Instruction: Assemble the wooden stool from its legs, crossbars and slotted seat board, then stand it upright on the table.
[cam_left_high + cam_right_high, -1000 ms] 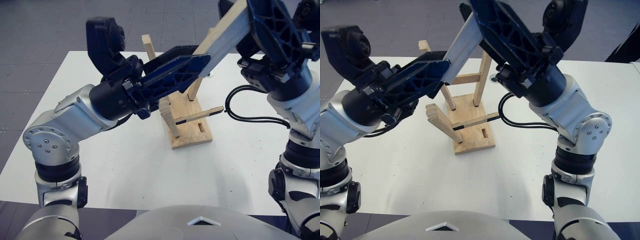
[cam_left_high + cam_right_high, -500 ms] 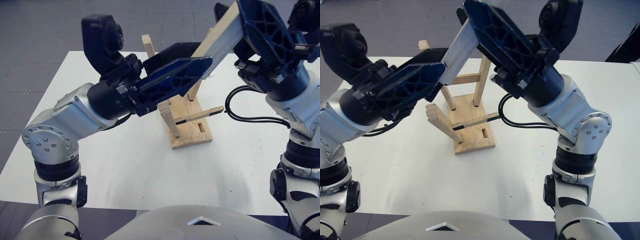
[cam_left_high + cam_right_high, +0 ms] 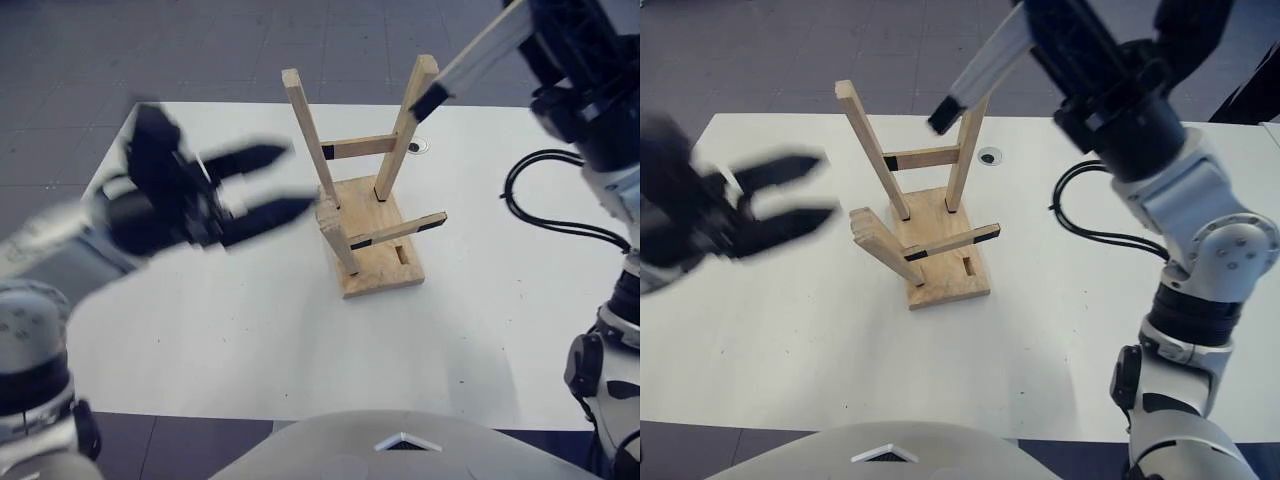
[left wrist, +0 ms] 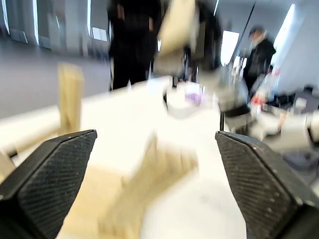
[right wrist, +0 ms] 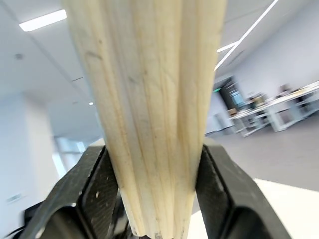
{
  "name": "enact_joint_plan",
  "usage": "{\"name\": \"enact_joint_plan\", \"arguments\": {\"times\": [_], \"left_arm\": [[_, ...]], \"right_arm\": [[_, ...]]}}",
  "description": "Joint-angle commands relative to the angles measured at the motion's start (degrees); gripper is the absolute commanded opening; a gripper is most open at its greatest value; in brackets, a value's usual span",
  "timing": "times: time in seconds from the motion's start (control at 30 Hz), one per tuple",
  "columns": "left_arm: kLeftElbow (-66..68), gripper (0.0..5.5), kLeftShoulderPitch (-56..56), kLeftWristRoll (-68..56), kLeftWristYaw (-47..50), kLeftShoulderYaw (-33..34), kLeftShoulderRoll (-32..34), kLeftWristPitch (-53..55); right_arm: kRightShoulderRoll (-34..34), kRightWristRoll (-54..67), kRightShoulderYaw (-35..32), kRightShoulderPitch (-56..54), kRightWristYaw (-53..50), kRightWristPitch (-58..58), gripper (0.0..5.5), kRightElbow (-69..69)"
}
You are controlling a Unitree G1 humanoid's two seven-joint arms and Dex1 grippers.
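The slotted seat board [image 3: 385, 268] lies flat on the white table [image 3: 200, 330]. Two legs [image 3: 305, 140] [image 3: 405, 130] stand upright in it, joined by a crossbar [image 3: 356, 148]. A third leg [image 3: 335, 235] leans in the board with a crossbar [image 3: 400, 230] sticking out of it. My right gripper [image 3: 545, 35] is shut on a loose leg [image 3: 470, 55], held high above the stool's right side; its fingers [image 5: 94, 199] clamp the wood [image 5: 149, 114]. My left gripper [image 3: 290, 180] is open with nothing in it, left of the stool. Its pads [image 4: 50, 184] frame the blurred stool.
A black cable [image 3: 540, 200] loops over the table on the right, beside my right arm. A small round grommet [image 3: 416, 147] sits in the table behind the stool. Bare table surface lies in front of the board and to its left.
My left gripper has come off the loose leg, opened, and swung down and back to the left. The right gripper has carried the leg to the right.
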Motion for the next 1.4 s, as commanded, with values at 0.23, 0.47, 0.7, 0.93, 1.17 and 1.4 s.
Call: {"name": "enact_joint_plan", "arguments": {"times": [0.23, 0.47, 0.7, 0.93, 1.17, 1.4], "left_arm": [[16.1, 4.4, 3.8, 44.2, 3.3, -29.3, -14.7, -18.6], [21.2, 4.4, 4.1, 53.7, 3.8, -34.1, -19.4, -21.3], [26.3, 4.4, 2.5, 61.4, 7.8, -34.7, -25.2, -24.9], [31.3, 4.4, -1.3, 61.9, 12.3, -26.2, -28.7, -26.3], [43.5, 4.4, -8.7, 62.6, 13.7, -17.7, -28.7, -29.9], [57.1, 4.4, -17.4, 65.8, 14.5, -15.6, -29.5, -34.5]], "right_arm": [[-4.6, -12.1, -3.0, 2.6, 7.1, 1.7, 2.08, 7.4], [-2.7, -16.4, -2.2, 5.9, 9.9, 3.2, 2.08, 7.7], [-2.9, -28.5, 0.6, 13.2, 16.1, -0.6, 2.08, 9.5], [-2.7, -52.2, 8.1, 21.2, 26.2, -16.8, 2.07, 17.0], [7.9, -62.9, 13.9, 25.9, 23.1, -29.6, 2.07, 10.1], [13.1, -71.8, 18.6, 17.3, 28.0, -43.2, 2.07, 22.4]]}}
